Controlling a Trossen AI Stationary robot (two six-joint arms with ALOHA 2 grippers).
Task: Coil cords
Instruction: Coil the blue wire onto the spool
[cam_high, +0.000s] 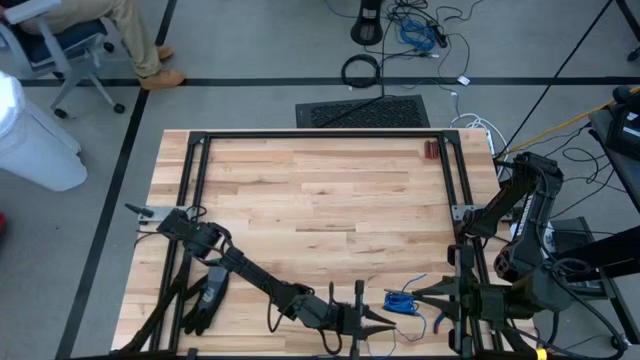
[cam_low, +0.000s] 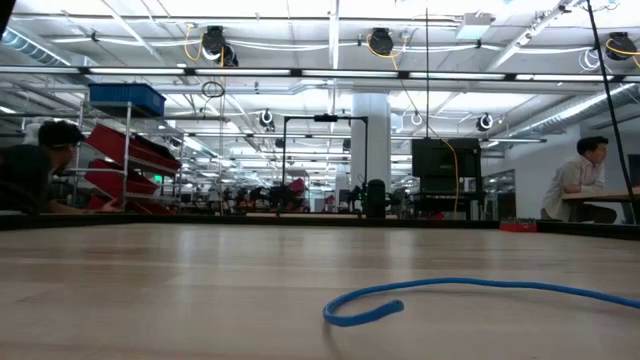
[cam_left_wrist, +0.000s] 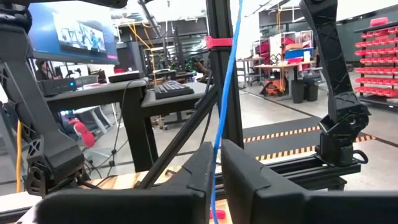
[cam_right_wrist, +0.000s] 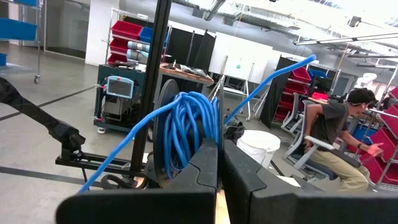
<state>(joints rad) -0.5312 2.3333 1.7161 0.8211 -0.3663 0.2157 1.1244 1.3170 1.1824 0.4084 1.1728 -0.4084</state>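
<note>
Above the near edge of the table (cam_high: 320, 190), between my two arms, hangs the cord (cam_high: 403, 301): a small blue bundle with a thin tail. From above I see the bundle held at the tip of my right gripper (cam_high: 422, 297), which points in from the right, and the tail running toward my left gripper (cam_high: 385, 322), which reaches in from the left along the same edge.

Through the left wrist camera, my left gripper (cam_left_wrist: 216, 163) has its two dark fingers (cam_left_wrist: 198, 168) drawn in narrow, with a single blue strand of cord (cam_left_wrist: 225, 87) passing up through the slim gap between them. The strand isn't pinched yet, the fingers closing in on either side of it.

Through the right wrist camera, my right gripper (cam_right_wrist: 220, 157) is fully closed, and the cord (cam_right_wrist: 186, 134) shows as a stack of blue loops standing right at the fingertips, caught between them. One loose end arcs away to one side and another strand trails off the other way.

From table height I see a blue length of cord (cam_low: 470, 292) lying on the wood, ending in a small folded loop, with the rest running out of frame.

Beside my left arm a black glove (cam_high: 207, 298) lies on the table. At the far right corner a small dark red object (cam_high: 431, 150) sits on the wood. People sit at desks in the room behind.
</note>
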